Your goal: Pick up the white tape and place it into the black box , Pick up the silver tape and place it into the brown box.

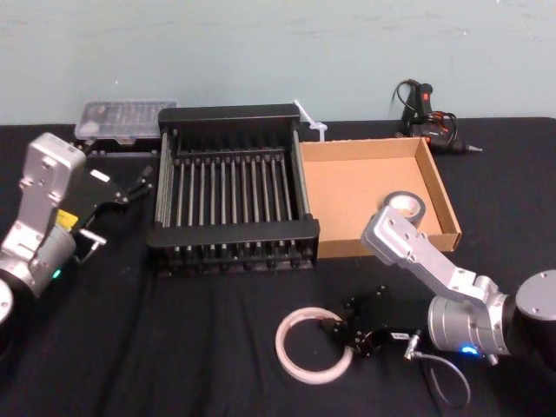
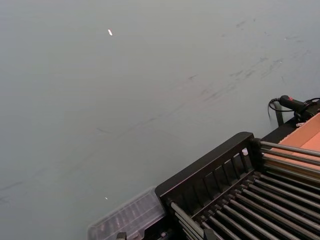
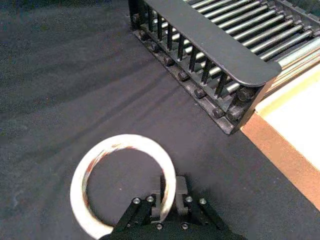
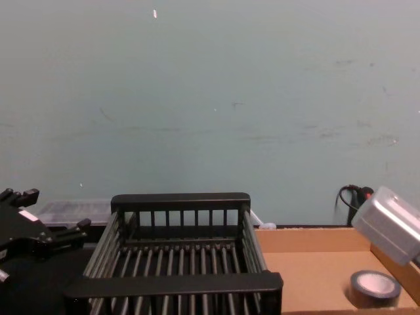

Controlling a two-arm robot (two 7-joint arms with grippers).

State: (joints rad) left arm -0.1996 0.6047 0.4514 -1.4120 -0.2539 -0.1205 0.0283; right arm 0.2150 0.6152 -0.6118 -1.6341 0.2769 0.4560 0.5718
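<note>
White tape [image 1: 281, 347] lies flat on the dark surface [image 1: 156, 347], just in front of the black box [image 1: 234, 231], its half of the job apparently not yet done. The right gripper [image 1: 341, 335] sits low at the ring's right edge, jaws either side of the band and seemingly pinching it. Silver tape [image 4: 367, 298] already rests inside the brown box [image 1: 360, 149], so that half looks finished. The left gripper [image 1: 122, 208] hangs idle beside the crate's left side, jaws spread.
</note>
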